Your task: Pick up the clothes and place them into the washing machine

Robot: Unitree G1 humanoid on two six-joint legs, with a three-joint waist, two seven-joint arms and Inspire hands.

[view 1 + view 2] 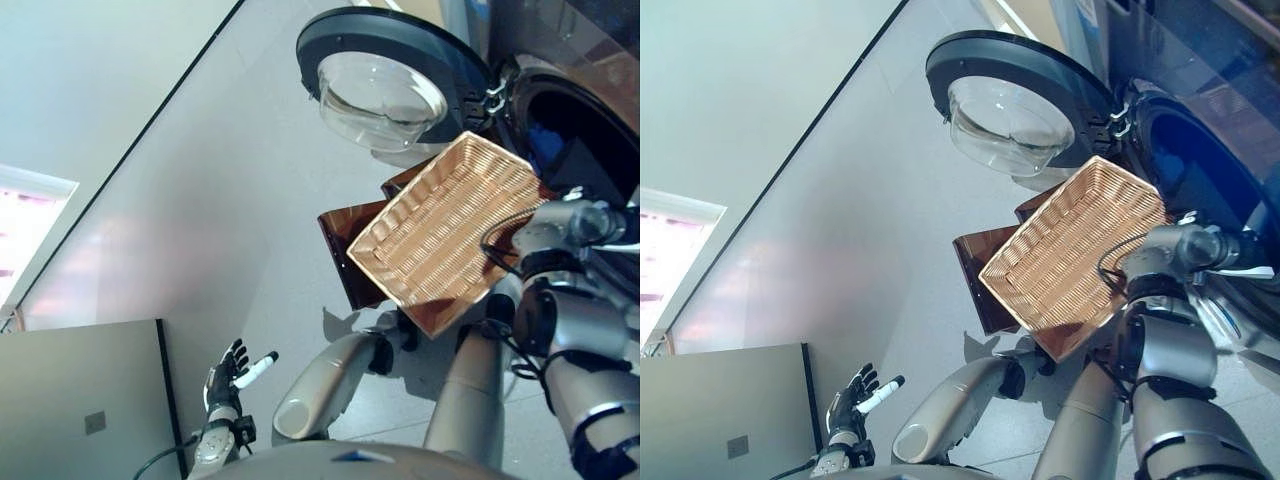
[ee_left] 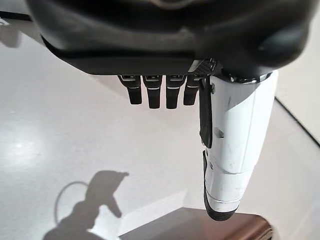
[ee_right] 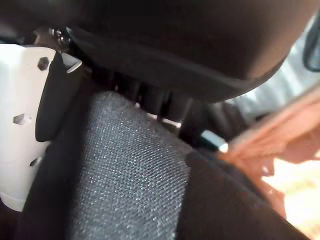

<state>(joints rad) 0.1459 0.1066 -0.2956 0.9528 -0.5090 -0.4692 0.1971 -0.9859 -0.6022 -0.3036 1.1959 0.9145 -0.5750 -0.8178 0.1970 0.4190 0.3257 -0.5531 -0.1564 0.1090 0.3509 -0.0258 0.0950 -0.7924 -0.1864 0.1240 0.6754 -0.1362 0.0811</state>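
Note:
The wicker basket [image 1: 440, 235] is tipped toward the washing machine [image 1: 590, 110] and leans on the dark brown box [image 1: 345, 250]; its inside shows no clothes. The machine's round door [image 1: 385, 85] stands open. Something blue [image 1: 545, 145] shows inside the drum. My right arm reaches past the basket's near edge to the drum opening. In the right wrist view my right hand [image 3: 175, 35] has dark grey cloth [image 3: 130, 170] pressed between its white thumb [image 3: 20, 125] and its fingers, with the basket's wicker [image 3: 270, 150] beside it. My left hand [image 1: 228, 380] hangs low at the left, open and empty.
A grey cabinet [image 1: 80, 400] stands at the lower left beside my left hand. Pale floor [image 1: 230, 200] stretches between it and the machine. A dark line along the floor's far edge meets a light wall [image 1: 90, 70].

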